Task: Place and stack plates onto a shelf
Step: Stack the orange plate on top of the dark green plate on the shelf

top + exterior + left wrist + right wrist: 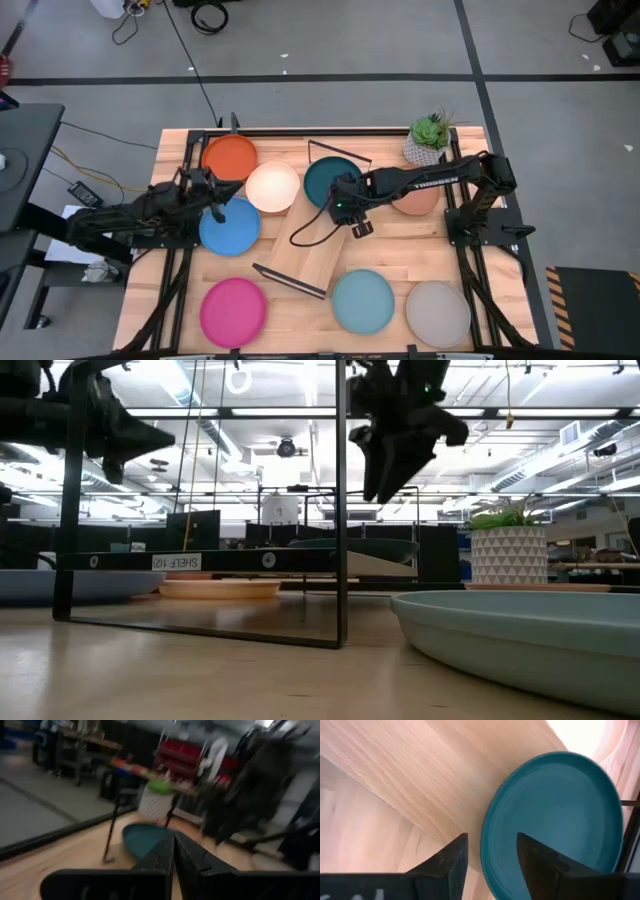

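Shelf (322, 235) lies diagonal mid-table, dark teal plate (325, 181) on its far end.
Right gripper (352, 213) reaches over shelf beside that plate, fingers spread, empty. Left gripper (214, 203) above blue plate (229, 227), fingers pressed together.

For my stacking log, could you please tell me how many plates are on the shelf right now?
1: only the dark teal plate lies on the shelf, at its far end. The other seven sit on the tabletop around it; the terracotta one is partly hidden.

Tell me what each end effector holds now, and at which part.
Nothing is held. The right end effector is open above the teal plate on the shelf; the left end effector is shut and empty.
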Tool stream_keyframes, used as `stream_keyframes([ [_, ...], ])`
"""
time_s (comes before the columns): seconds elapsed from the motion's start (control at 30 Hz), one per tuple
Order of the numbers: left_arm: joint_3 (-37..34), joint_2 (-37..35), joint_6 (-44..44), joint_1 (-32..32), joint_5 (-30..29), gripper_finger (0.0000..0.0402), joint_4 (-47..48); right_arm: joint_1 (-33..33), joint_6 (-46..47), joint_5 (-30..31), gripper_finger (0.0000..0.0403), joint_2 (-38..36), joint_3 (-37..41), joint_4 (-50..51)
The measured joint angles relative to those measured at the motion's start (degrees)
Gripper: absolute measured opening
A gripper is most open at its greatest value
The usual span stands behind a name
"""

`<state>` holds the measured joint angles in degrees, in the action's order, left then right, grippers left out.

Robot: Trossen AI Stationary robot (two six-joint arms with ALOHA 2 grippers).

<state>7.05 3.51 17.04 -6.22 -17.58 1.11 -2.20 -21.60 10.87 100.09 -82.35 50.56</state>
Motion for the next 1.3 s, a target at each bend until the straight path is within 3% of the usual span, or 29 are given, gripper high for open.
stream_keyframes([
  [0.17, 4.0, 6.5, 0.0, 0.0, -0.2, 0.0018, 4.7, -1.3, 2.0, 1.0, 0.0183, 0.0, -2.6, 3.4],
  [0.3, 7.0, 14.9, 0.2, -0.1, -1.4, 0.0021, 6.2, -2.8, 7.0, 7.2, 0.0183, 0.0, -5.9, 10.9],
  [0.47, 13.7, 27.6, 1.8, -3.7, -4.3, 0.0056, 14.5, -4.6, 14.2, 9.1, 0.0183, -2.0, -7.7, 18.7],
  [0.67, 23.1, 43.8, 1.2, -11.0, -1.9, 0.0097, 25.7, -6.6, 16.9, 9.2, 0.0183, -6.8, -4.0, 14.2],
  [0.87, 29.2, 56.8, -3.6, -17.5, -1.9, 0.0095, 34.5, -8.6, 15.7, 9.2, 0.0183, -10.0, 2.3, 7.0],
  [1.13, 32.4, 70.3, -8.1, -24.4, -0.4, 0.0089, 39.4, -11.5, 15.4, 9.1, 0.0183, -10.4, 6.9, 1.2],
  [1.3, 32.4, 75.5, -10.9, -26.6, -2.8, 0.0113, 39.9, -12.8, 15.5, 9.0, 0.0183, -10.3, 7.8, 0.0],
])
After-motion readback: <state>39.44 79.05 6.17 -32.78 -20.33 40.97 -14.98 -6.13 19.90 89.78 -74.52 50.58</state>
